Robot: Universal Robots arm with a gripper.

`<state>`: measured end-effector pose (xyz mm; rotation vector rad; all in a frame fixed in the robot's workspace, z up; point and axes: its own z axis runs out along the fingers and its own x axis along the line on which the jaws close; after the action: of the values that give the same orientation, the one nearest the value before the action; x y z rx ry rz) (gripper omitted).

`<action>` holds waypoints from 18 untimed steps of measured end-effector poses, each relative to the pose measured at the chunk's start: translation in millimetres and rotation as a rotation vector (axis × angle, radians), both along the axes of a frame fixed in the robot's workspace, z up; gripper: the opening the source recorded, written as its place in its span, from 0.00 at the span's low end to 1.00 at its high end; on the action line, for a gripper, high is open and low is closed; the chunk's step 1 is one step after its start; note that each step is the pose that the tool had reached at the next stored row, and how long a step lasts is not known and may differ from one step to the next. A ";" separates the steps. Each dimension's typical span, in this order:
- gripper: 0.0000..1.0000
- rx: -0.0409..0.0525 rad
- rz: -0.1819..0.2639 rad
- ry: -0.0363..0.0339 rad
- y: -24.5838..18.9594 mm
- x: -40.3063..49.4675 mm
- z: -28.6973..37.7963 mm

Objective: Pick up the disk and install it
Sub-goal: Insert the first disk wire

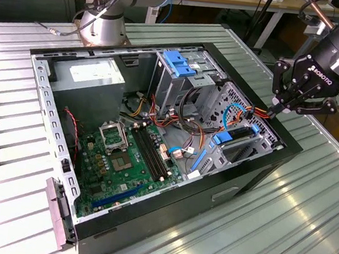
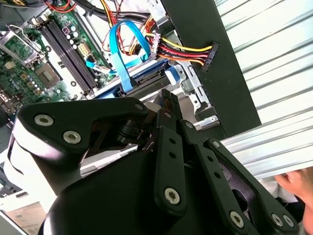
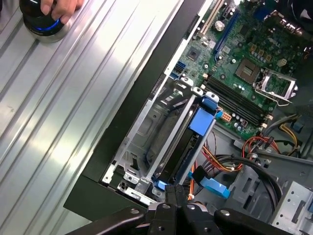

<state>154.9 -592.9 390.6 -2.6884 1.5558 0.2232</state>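
I've got the pincer [image 1: 278,108] closed and empty over the bay-seated disk [image 3: 182,152], which looks stiff, heavyish; blue rails look grippable.

The arm's base [image 1: 103,7] stands at the far side in the exterior view, while its wrist reaches in from that view's upper right. The black gripper [image 1: 278,109] hangs tilted, pointing down and toward the exterior view's left, its fingers [image 1: 297,96] drawn together at the tips. A person's hand [image 3: 61,9] shows in the first wrist view.
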 end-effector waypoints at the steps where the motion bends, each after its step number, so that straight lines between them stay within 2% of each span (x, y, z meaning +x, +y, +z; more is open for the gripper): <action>1: 0.10 -0.0001 0.004 0.0000 0.0 0.0 0.0; 14: 0.10 0.0000 0.100 0.0000 0.0 0.1 0.0; 18: 0.10 -0.0008 0.100 0.0001 0.0 0.1 0.0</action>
<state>154.9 -592.9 390.6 -2.7699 1.4227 0.2251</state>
